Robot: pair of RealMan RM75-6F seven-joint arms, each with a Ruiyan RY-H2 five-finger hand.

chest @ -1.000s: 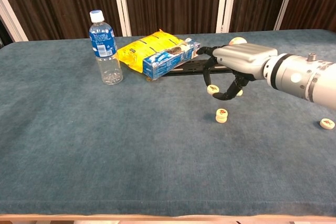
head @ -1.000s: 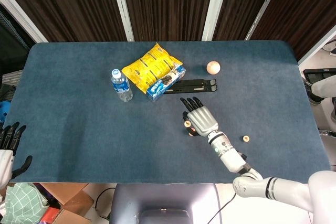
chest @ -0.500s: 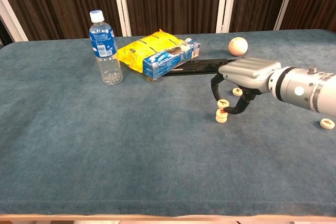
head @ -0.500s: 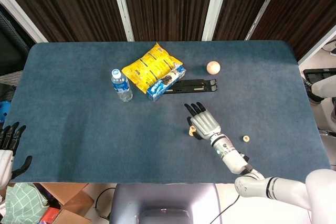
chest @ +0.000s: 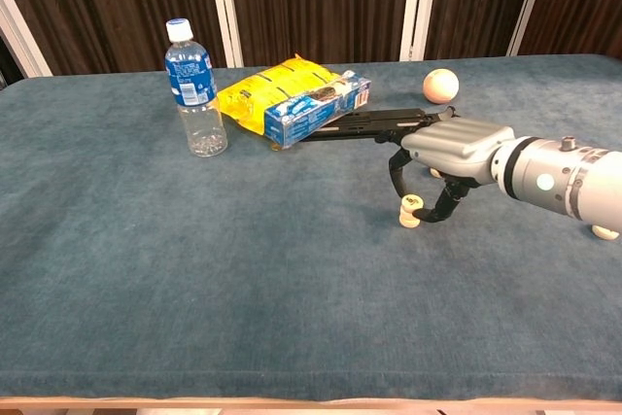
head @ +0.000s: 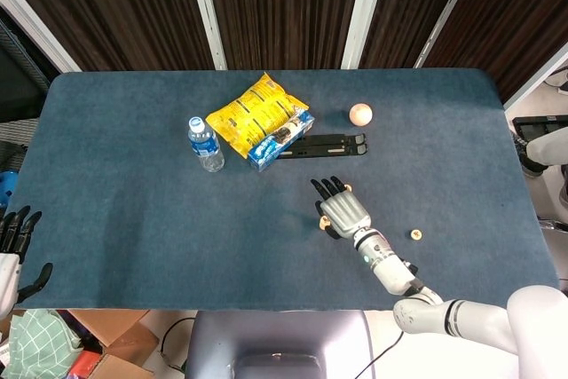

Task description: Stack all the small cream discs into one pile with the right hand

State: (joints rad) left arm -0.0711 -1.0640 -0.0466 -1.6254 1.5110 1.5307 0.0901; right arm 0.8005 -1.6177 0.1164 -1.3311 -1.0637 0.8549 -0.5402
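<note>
My right hand (chest: 452, 155) hangs over the middle of the blue table, fingers curled down. It pinches a small cream disc (chest: 412, 203) between thumb and finger, and that disc rests on top of a stack of two cream discs (chest: 408, 219). In the head view the right hand (head: 343, 212) covers most of this pile (head: 324, 225). A fourth disc (chest: 434, 173) lies just behind the hand, also seen by the fingertips as a disc (head: 349, 188). Another disc (head: 415, 234) lies to the right, well back from the front edge. My left hand (head: 14, 239) stays off the table's left corner, fingers apart, holding nothing.
A water bottle (head: 206, 143) stands at the back left. Beside it lie a yellow snack bag (head: 256, 113), a blue box (head: 280, 138) and a long black bar (head: 329, 144). A peach ball (head: 359, 114) sits behind the bar.
My right hand came down and toward the near side with the pinched disc, bringing it from mid-air onto the two stacked discs that lay on the table. The left hand stayed put.
</note>
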